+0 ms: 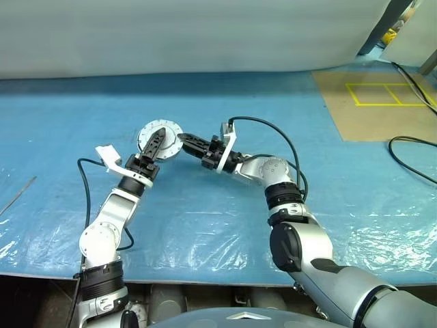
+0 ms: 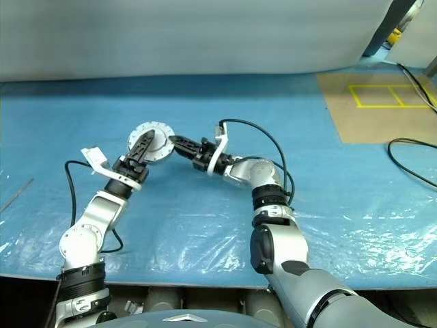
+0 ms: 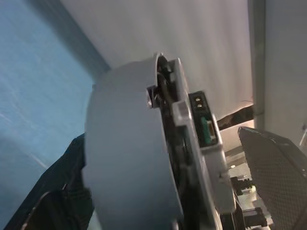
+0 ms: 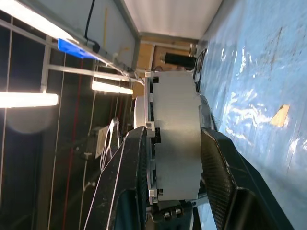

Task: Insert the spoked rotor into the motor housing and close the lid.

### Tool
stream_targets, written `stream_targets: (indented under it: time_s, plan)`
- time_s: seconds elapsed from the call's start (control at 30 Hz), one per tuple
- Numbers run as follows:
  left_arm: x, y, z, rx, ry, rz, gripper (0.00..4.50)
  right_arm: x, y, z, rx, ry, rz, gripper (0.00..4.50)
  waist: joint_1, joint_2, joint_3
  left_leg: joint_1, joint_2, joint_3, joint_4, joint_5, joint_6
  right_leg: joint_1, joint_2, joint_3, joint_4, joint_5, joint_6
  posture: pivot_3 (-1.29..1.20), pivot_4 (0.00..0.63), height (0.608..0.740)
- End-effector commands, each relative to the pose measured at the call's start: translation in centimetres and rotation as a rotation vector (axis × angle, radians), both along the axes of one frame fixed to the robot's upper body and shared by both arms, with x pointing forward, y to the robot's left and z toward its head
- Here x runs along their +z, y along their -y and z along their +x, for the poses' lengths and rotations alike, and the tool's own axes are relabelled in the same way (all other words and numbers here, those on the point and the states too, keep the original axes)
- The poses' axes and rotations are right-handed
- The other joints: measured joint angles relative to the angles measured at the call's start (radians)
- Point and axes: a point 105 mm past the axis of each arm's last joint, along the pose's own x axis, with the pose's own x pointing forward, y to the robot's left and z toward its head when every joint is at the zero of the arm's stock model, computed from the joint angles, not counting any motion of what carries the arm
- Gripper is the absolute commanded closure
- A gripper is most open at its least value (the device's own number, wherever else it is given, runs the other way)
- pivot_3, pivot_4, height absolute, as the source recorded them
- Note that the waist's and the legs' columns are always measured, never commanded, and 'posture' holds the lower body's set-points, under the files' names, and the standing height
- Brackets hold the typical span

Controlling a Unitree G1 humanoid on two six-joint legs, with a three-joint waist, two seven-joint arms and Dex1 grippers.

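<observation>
Right wrist view shows the right gripper [image 4: 172, 167] clamped across the motor housing [image 4: 175, 134], lid [image 4: 140, 108] already on its far face, so I'd say we're at the closing step. It's held up off the blue table [image 1: 205, 225], between both arms. The left gripper [image 1: 157, 141] has its jaws spread wide around the housing, not holding it. Next move probably needs the left gripper to close on the housing and the right one to let go. Count: one housing, one lid, two grippers.

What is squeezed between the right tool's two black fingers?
The round grey motor housing sits clamped between the right tool's fingers, seen in the right wrist view.
</observation>
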Motion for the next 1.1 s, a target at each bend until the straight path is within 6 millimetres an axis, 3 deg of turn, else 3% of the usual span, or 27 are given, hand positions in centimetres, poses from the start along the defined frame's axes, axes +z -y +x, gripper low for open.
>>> stream_targets:
  time_s: [0.03, 0.1, 0.17, 0.23, 0.53, 0.57, 0.73, 0.87, 1.1]
  plan:
    - [0.5, 0.0, 0.4, -0.004, 0.008, -0.011, 0.21, 2.9, -1.4, -0.5, 0.044, 0.082, 0.087, 3.28, 0.001, 0.0, 0.0, 0.0, 0.0, 0.0, 0.0, 0.0, 0.0, 0.0, 0.0, 0.0, 0.0, 0.0, 0.0, 0.0, 0.15, 0.74]
    - [0.4, -0.3, 0.6, 0.002, 0.01, -0.012, 0.61, 3.1, -1.2, -0.2, 0.026, 0.084, 0.094, 3.28, 0.004, 0.0, 0.0, -0.002, 0.0, -0.002, 0.001, 0.0, 0.0, 0.0, 0.0, -0.001, 0.0, 0.0, 0.001, 0.0, 0.15, 0.74]
    - [0.4, -0.4, 0.7, 0.001, 0.011, -0.008, 1.31, 3.1, -1.2, 0.0, 0.015, 0.086, 0.094, 3.28, 0.007, 0.0, 0.0, -0.002, 0.0, -0.002, 0.002, 0.0, 0.0, 0.0, 0.0, -0.001, 0.0, 0.001, 0.001, 0.0, 0.15, 0.74]
    - [0.5, -0.4, 0.7, 0.0, 0.014, -0.004, 1.64, 3.1, -1.2, 0.1, 0.013, 0.091, 0.096, 3.28, 0.012, 0.0, 0.0, -0.003, 0.0, -0.003, 0.002, 0.0, 0.0, 0.0, 0.0, -0.001, 0.0, 0.001, 0.001, 0.0, 0.15, 0.74]
    - [0.7, -2.3, 2.4, 0.138, -0.004, -0.088, 1.68, 3.5, -1.2, 0.9, -0.053, 0.144, 0.082, 3.28, 0.017, 0.0, 0.0, -0.005, -0.001, -0.004, 0.004, 0.0, 0.0, 0.0, 0.0, -0.002, 0.0, 0.001, 0.002, 0.0, 0.15, 0.74]
    - [0.8, -2.6, 2.6, 0.154, -0.003, -0.111, 1.68, 3.7, -1.2, 0.8, -0.048, 0.166, 0.081, 2.55, 0.017, 0.0, 0.0, -0.005, -0.001, -0.005, 0.005, 0.0, 0.0, 0.0, 0.0, -0.002, 0.0, 0.002, 0.002, 0.0, 0.15, 0.74]
    - [1.3, -2.9, 3.4, 0.167, 0.008, -0.182, 1.68, 3.4, -1.1, 1.9, -0.128, 0.222, -0.002, 0.91, 0.01, 0.0, 0.0, -0.005, 0.0, -0.005, 0.005, 0.0, 0.0, 0.0, 0.0, -0.002, 0.001, 0.002, 0.002, 0.0, 0.15, 0.74]
    - [0.7, -2.6, 3.7, 0.145, -0.011, -0.168, 1.68, 2.4, -0.5, 3.0, -0.204, 0.261, -0.095, 0.91, 0.017, -0.001, 0.001, -0.006, -0.001, -0.006, 0.005, 0.001, 0.002, 0.0, 0.0, -0.002, 0.0, 0.002, 0.002, 0.0, 0.15, 0.74]
    - [-1.7, -5.9, 4.3, 0.276, -0.06, -0.138, 1.68, 2.0, 0.4, 3.2, -0.211, 0.311, -0.139, 0.91, 0.015, -0.002, 0.001, -0.01, -0.004, -0.014, 0.009, 0.002, 0.002, 0.0, -0.001, -0.003, 0.0, 0.003, 0.004, 0.0, 0.15, 0.74]
